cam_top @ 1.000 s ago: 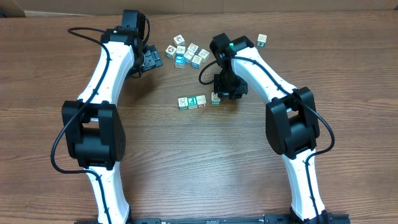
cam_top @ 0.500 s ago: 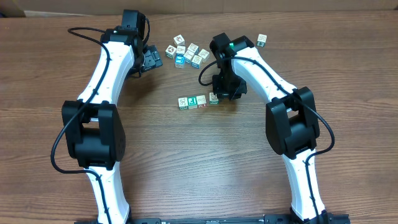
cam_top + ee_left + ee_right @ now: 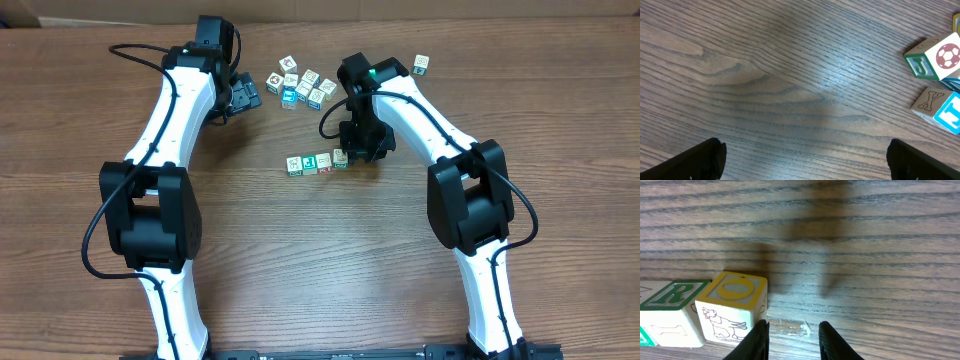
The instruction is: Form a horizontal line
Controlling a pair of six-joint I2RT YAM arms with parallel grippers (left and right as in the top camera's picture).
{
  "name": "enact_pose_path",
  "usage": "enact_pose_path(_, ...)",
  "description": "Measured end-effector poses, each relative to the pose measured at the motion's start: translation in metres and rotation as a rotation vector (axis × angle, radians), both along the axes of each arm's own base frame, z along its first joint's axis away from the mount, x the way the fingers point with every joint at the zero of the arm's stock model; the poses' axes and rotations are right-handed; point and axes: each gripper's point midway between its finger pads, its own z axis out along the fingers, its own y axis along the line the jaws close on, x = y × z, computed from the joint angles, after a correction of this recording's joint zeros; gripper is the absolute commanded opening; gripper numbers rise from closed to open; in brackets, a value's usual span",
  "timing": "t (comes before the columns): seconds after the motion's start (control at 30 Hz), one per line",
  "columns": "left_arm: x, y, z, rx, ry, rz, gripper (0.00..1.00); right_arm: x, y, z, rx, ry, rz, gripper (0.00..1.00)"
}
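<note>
Adjoining: yellow O block point(image 3: 735, 302) is set against the end of the line point(image 3: 310, 164).
Right tool point(image 3: 792, 332): slightly parted, empty, beside it.
Left tool point(image 3: 805, 159): released wide.

So the line of four cubes point(image 3: 316, 163) sits on the wood table point(image 3: 300, 260), pretty much edge to edge, except its right-end cube point(image 3: 340, 159) is a hair toward the far side compared with the other three. The right gripper point(image 3: 352, 152) is parked right up against that end, and I honestly can't tell if it's touching. On the far side of the line there's a loose clump of cubes point(image 3: 301, 85), the left gripper point(image 3: 250, 97) hangs far-left of the line and well apart from it, and one lone cube point(image 3: 421, 65) sits way off beyond the line's right end.
</note>
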Motion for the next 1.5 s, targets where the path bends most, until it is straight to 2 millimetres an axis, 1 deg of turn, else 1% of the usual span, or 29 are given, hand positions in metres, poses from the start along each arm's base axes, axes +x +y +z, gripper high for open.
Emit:
enact_pose_path(0.37, 0.0, 0.0, 0.0, 0.0, 0.0, 0.0, 1.0, -0.001, 0.0, 0.0, 0.002, 0.004, 0.007, 0.3)
enact_pose_path(0.47, 0.0, 0.0, 0.0, 0.0, 0.0, 0.0, 1.0, 0.001, 0.0, 0.0, -0.003, -0.006, 0.007, 0.3)
enact_pose_path(0.57, 0.0, 0.0, 0.0, 0.0, 0.0, 0.0, 1.0, 0.009, -0.001, -0.001, -0.013, -0.042, 0.007, 0.31)
enact_pose_path(0.8, 0.0, 0.0, 0.0, 0.0, 0.0, 0.0, 1.0, 0.037, 0.002, 0.0, -0.012, -0.161, 0.005, 0.29)
enact_pose_path(0.9, 0.0, 0.0, 0.0, 0.0, 0.0, 0.0, 1.0, 0.043, 0.005, 0.0, -0.003, -0.184, 0.004, 0.29)
enact_pose_path(1.5, 0.0, 0.0, 0.0, 0.0, 0.0, 0.0, 1.0, 0.033, 0.015, 0.001, 0.059, -0.138, 0.007, 0.28)
